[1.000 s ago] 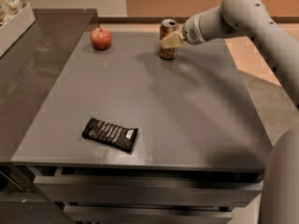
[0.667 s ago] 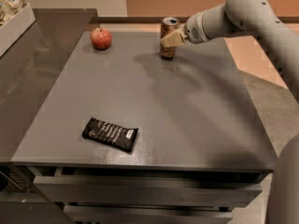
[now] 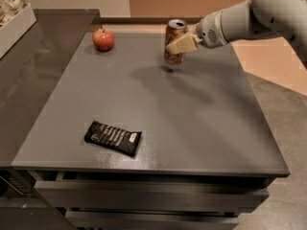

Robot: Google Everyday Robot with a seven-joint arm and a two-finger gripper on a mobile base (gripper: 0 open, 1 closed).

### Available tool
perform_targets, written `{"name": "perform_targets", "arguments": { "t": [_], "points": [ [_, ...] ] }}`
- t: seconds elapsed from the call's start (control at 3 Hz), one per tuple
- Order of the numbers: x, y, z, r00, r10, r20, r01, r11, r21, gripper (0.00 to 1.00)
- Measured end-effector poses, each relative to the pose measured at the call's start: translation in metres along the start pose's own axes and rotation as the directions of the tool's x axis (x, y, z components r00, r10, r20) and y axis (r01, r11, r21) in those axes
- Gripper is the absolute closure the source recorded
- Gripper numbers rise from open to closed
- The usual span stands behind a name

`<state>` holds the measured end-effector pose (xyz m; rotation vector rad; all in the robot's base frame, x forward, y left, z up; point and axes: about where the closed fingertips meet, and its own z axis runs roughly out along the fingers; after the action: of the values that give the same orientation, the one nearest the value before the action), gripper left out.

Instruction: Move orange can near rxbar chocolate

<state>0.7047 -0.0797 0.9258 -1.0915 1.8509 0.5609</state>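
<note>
The orange can (image 3: 173, 32), orange-brown with a silver top, is upright at the far middle of the grey table (image 3: 192, 128). My gripper (image 3: 174, 45) comes in from the right and is shut on the can. One pale finger (image 3: 182, 44) crosses the can's front, and the other is hidden behind it. A small dark shadow lies just below the can, which seems slightly off the tabletop. The rxbar chocolate (image 3: 113, 137), a flat black wrapper, lies near the front left edge, far from the can.
A red apple (image 3: 103, 39) sits at the far left of the table, left of the can. A darker counter (image 3: 29, 80) adjoins the table's left side, with a white box (image 3: 14, 28) on it. Drawers (image 3: 144, 195) run under the front edge.
The gripper has closed on the can. Can and gripper have shifted slightly right and toward the near side, and a small shadow now shows under the can.
</note>
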Motion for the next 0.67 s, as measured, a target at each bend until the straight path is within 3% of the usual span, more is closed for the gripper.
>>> {"name": "perform_targets", "arguments": {
  "t": [0.33,0.67],
  "points": [
    [0.002,0.043,-0.017,1.000,-0.028,0.003,0.028,0.9943,-0.103,1.00],
    [0.008,0.091,-0.024,0.998,-0.061,0.007,0.062,0.9739,-0.218,1.00]
  ]
}}
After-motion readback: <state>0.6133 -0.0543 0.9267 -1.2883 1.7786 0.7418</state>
